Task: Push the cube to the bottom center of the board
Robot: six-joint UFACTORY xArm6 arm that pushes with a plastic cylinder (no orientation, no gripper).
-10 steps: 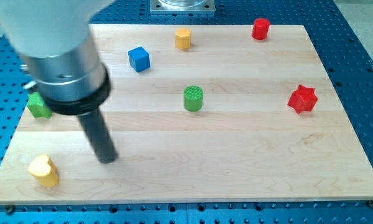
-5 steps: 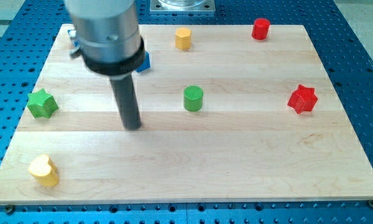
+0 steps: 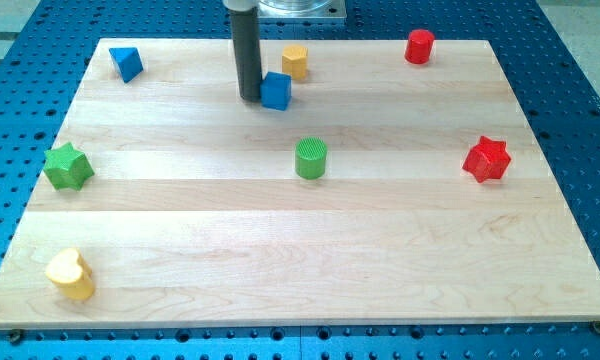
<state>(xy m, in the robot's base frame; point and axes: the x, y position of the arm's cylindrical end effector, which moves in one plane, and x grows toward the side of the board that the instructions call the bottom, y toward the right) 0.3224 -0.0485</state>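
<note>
A: Blue plastic cube (image 3: 276, 90) sits upper centre of the pale wooden table (image 3: 380, 270), my tip (image 3: 250, 97) touching its left face.

B: Wrong side, I judge; circle to its top, then shove downward.

A: Pass left of the green ribbed cylinder (image 3: 311, 158) below it.

B: No claw here, only a rod, so no spread or pinch.
</note>
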